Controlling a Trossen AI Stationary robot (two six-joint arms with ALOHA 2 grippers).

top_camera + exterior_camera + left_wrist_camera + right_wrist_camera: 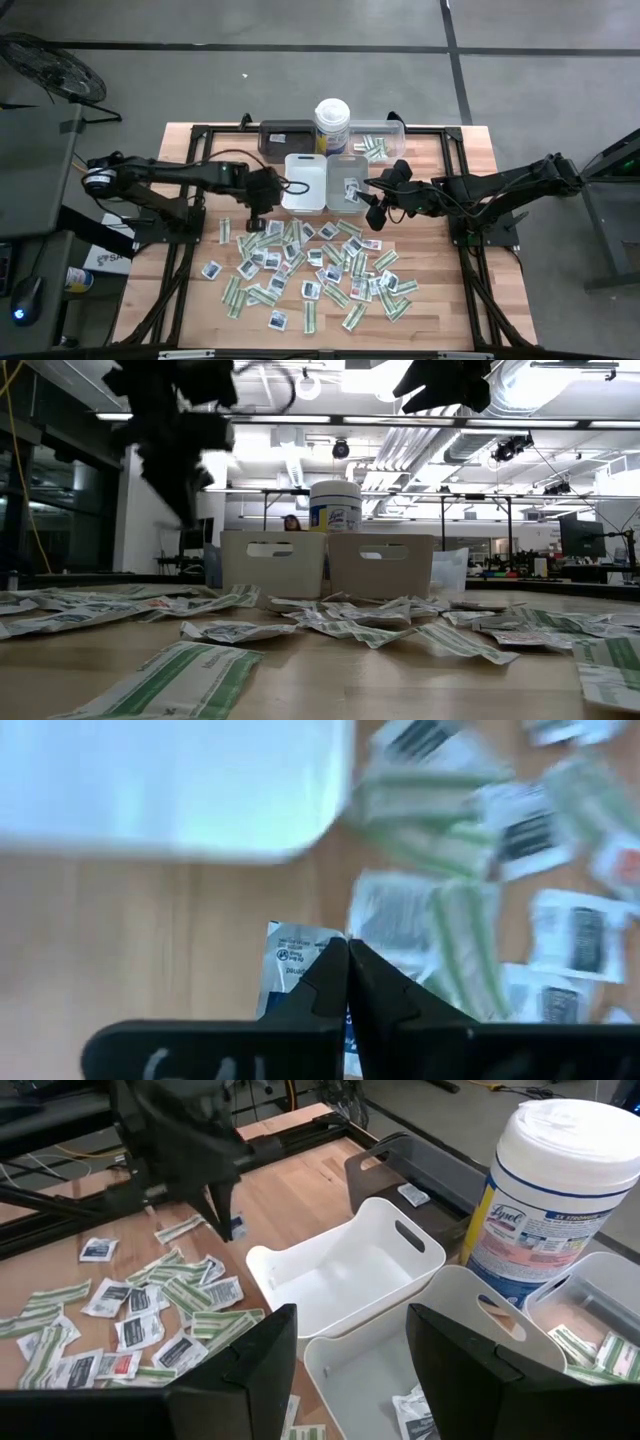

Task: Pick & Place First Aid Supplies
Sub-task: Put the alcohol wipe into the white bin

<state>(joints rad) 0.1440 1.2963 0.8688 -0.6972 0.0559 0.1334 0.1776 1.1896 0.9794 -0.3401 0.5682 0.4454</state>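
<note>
**Above the worktop point(440, 165), beside the white tray point(305, 182)**

Left claw point(346, 952): pressed together, pinching a white sachet with blue print point(295, 952), lifted off the wood. Right claw point(350, 1342): spread, empty, over the grey tray point(347, 183). Remaining first aid supplies point(310, 270): scattered across the near half.

Readable on the white canister point(552, 1185): the brand "Lysol" in dark script on its blue-and-pink label, with a smaller line beneath it too fine to make out. Same canister point(335, 506) in the low view bearing a blue-and-yellow label with the "Lysol" name. Blue round logo and tiny print on the white sachet point(296, 958), not legible. Dark print on the other packets point(313, 272), unreadable.
</note>
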